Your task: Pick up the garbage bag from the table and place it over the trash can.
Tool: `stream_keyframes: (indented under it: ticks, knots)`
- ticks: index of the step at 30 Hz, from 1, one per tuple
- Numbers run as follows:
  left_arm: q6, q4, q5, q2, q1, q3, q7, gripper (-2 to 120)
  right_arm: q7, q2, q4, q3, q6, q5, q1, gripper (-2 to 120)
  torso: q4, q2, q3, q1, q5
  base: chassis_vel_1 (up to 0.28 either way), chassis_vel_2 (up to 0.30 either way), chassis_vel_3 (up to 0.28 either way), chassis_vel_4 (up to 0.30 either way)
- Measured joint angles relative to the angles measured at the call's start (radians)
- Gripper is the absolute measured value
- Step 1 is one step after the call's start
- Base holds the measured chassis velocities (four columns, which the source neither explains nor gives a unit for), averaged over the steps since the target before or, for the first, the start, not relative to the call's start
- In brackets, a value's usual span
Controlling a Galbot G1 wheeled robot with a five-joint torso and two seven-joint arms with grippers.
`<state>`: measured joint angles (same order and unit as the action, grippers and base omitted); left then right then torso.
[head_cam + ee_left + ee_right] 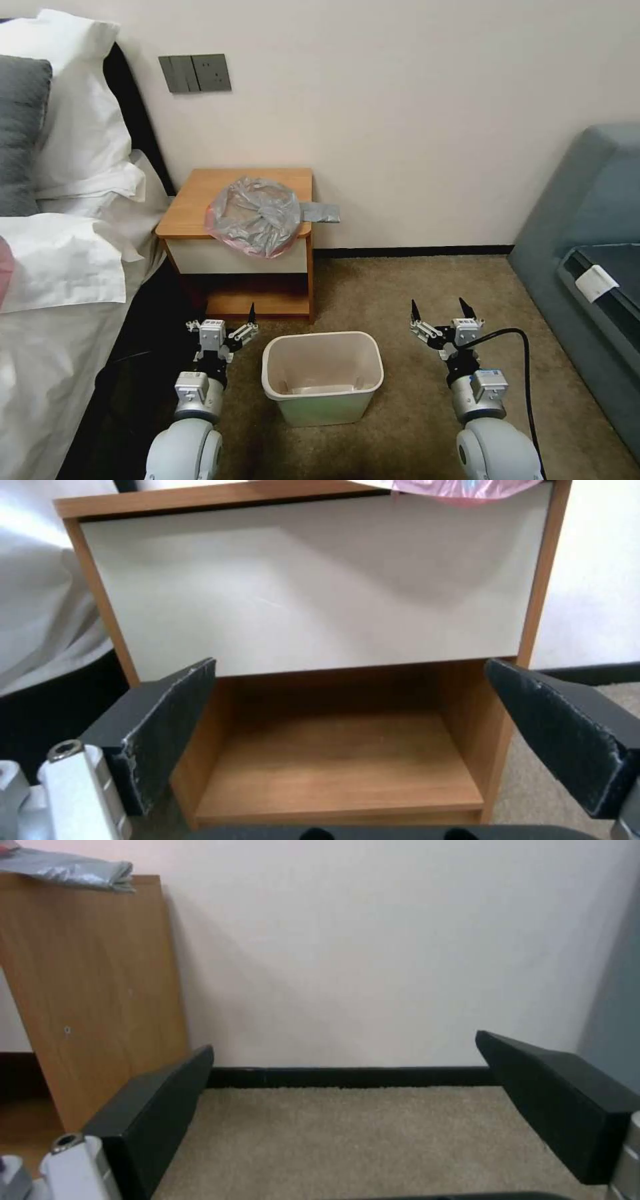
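Centre frame, a thin, crinkly grey plastic garbage bag (257,215) overhangs the wooden worktop (193,200): likely light, limp, slippery; pinch its overhanging edge. Both tools, left (230,324) and right (441,312), are held open, nearly level.

**A bedroom corner in plain light**

A cream wall (400,100) is running behind everything, carrying a grey switch panel (195,73). Beige carpet (413,300) is covering the floor, meeting a black skirting board (413,251). A bed (60,267) with white pillows (80,100) is lying along one side, a grey-blue sofa (587,220) along the other.
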<state>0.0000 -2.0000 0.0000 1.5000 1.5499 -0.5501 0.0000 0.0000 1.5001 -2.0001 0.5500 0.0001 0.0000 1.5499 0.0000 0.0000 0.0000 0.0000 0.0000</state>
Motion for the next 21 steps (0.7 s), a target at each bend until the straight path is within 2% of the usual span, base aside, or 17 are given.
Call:
stream_keyframes:
  ticks: [21]
  knots:
    - [0.0, 0.0, 0.0, 0.0, 0.0, 0.0, 0.0, 100, 0.0, 0.0, 0.0, 0.0, 0.0, 0.0, 0.0, 100, 0.0, 0.0, 0.0, 0.0, 0.0, 0.0, 0.0, 0.0, 0.0]
